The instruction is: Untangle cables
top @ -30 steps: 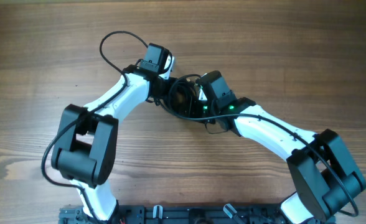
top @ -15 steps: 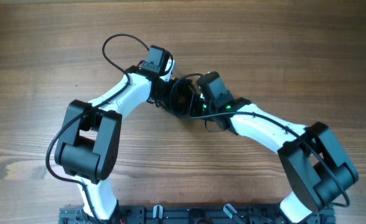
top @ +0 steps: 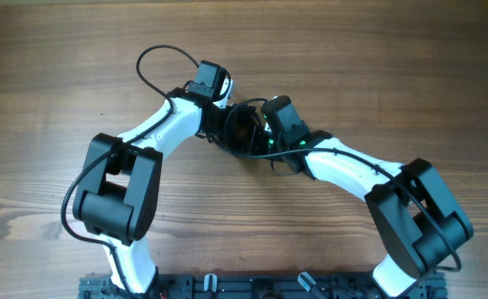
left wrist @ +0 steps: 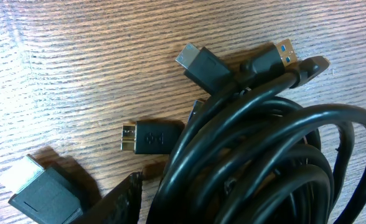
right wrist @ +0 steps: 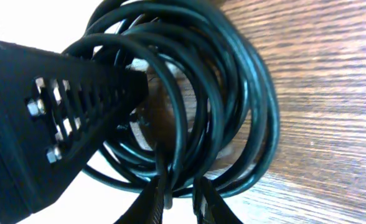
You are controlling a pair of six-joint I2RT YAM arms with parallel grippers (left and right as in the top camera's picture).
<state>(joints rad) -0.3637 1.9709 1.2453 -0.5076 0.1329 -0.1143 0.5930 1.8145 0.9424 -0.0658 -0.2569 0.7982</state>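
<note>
**Both tools on the cable coil, mid-bench; no cable separated yet.**

Your right tool point(right wrist: 180, 202) is nearest: jaws almost closed, with a strand of the cable coil point(right wrist: 251, 93) running down between the tips. I read that as a pinch, likely to anchor the bundle. Behind it a slotted black finger point(right wrist: 65, 124), probably the other arm's, noses into the loops. For the left tool point(top: 225, 112), its wrist view shows only one finger edge, so I can't tell how open it is or whether it holds anything. Past it, loose ends lie on the bench point(left wrist: 77, 62): micro-USB plug point(left wrist: 147, 137), HDMI plug point(left wrist: 201, 67), blue USB-A plug point(left wrist: 281, 55). Those free ends look like your way in. The coil sits wound between both arms.
</note>
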